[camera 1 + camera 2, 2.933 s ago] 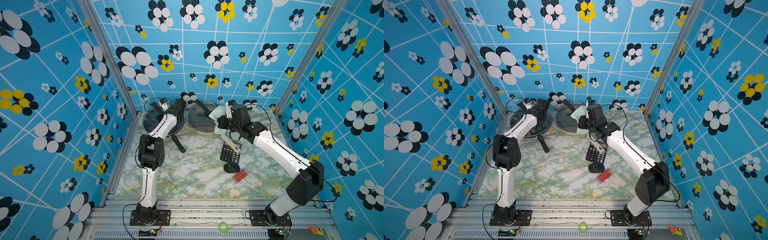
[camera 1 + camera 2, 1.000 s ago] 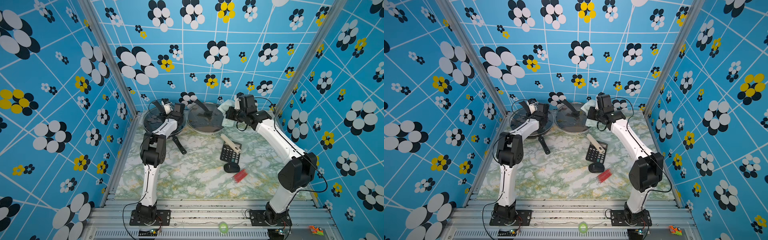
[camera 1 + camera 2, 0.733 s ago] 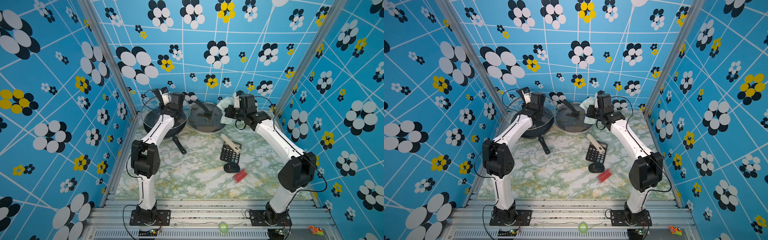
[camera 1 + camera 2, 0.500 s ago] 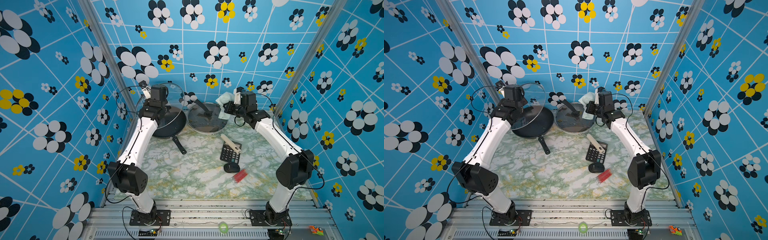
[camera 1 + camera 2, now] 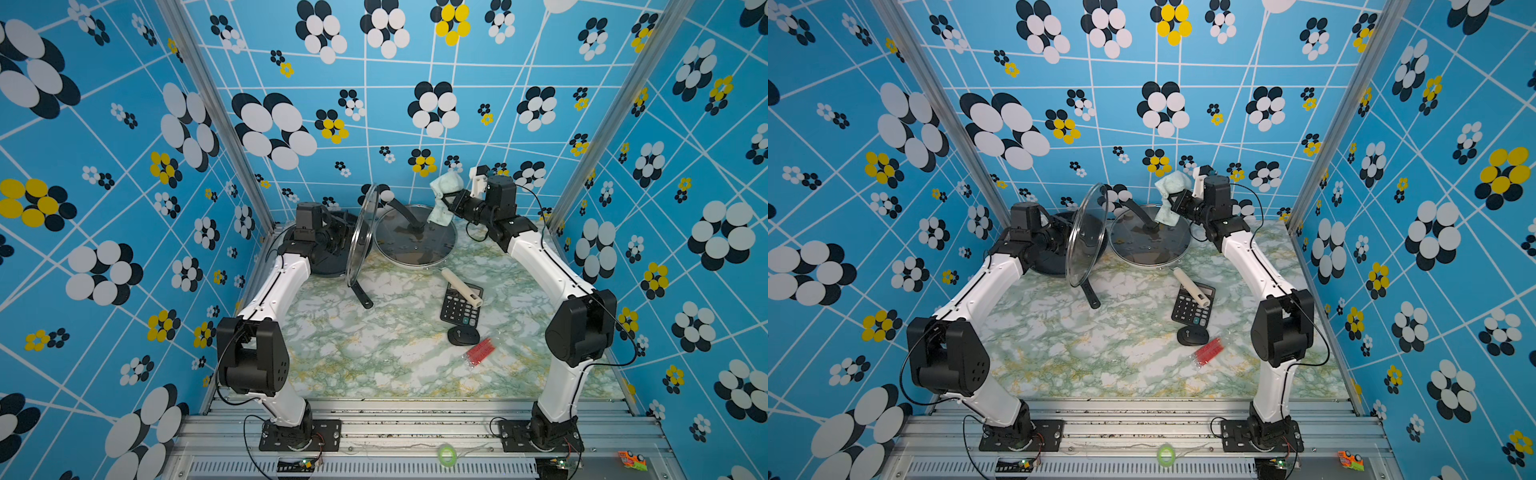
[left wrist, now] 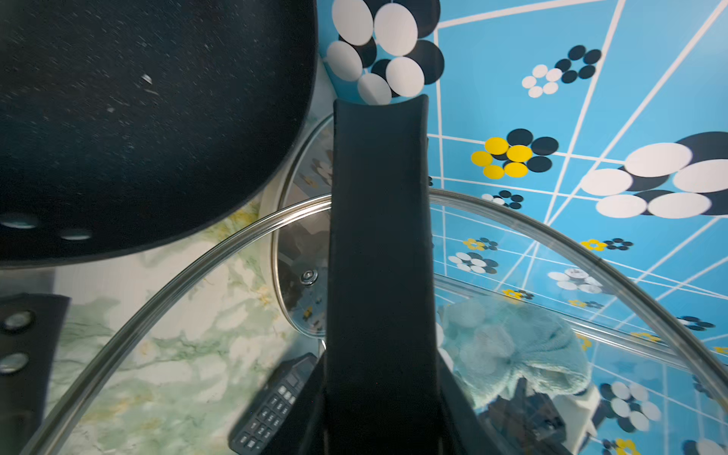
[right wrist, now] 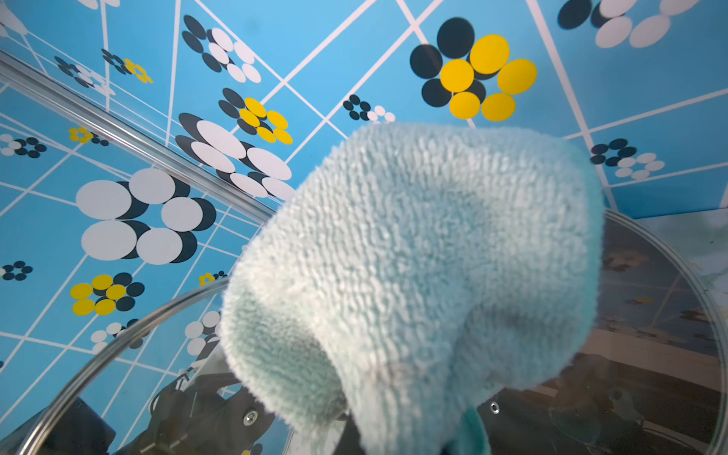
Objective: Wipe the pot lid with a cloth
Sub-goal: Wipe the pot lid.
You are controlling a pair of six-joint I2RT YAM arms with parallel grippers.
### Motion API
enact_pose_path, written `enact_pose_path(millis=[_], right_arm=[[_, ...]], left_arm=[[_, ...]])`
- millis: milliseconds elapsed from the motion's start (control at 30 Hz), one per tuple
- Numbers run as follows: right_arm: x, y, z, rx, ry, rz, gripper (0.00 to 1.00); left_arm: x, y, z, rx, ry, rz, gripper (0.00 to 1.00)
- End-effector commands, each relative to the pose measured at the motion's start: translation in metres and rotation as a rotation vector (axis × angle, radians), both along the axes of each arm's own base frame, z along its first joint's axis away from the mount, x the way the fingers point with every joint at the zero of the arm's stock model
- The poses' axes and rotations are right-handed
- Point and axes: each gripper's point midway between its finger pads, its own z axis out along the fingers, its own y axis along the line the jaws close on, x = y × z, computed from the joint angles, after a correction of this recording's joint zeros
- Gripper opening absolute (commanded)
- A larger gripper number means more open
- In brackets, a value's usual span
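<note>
The left end effector (image 5: 1059,240) grasps the lid (image 5: 1086,237) upright by its handle (image 6: 378,236) — a hard shove from the cloth (image 5: 445,193), clenched in the right end effector (image 5: 450,201), might twist it loose.

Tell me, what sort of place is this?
Probably a robot test booth, not a kitchen: two arms bolted to an aluminium rail, flower-patterned walls boxing in a marble-look tabletop, and a calculator beside a frying pan.

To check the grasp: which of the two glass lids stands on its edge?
The round glass lid beside the black pan, standing upright; the other glass lid lies flat.
</note>
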Motion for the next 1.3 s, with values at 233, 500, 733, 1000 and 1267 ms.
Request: enact_pose_path(millis=[233,500,733,1000,1267], right_arm=[[-0.07,0.094,0.035,-0.004,-0.108,0.193,0.0],[-0.123,0.135,0.052,-0.087,-0.194,0.374,0.0],[-0.165,0.161,0.046,-0.135,-0.197,0.593,0.0],[-0.2,0.156,0.083,-0.177,-0.319,0.644,0.0],[-0.134,0.135,0.122,-0.187,-0.398,0.467,0.0]], left_arm=[[-0.009,-0.032,0.131,-0.461,-0.36,-0.229,0.0],[-0.018,-0.047,0.129,-0.487,-0.342,-0.237,0.0],[-0.019,-0.094,0.145,-0.521,-0.396,-0.251,0.0],[-0.004,-0.126,0.139,-0.611,-0.412,-0.253,0.0],[-0.019,-0.159,0.146,-0.615,-0.437,-0.369,0.0]])
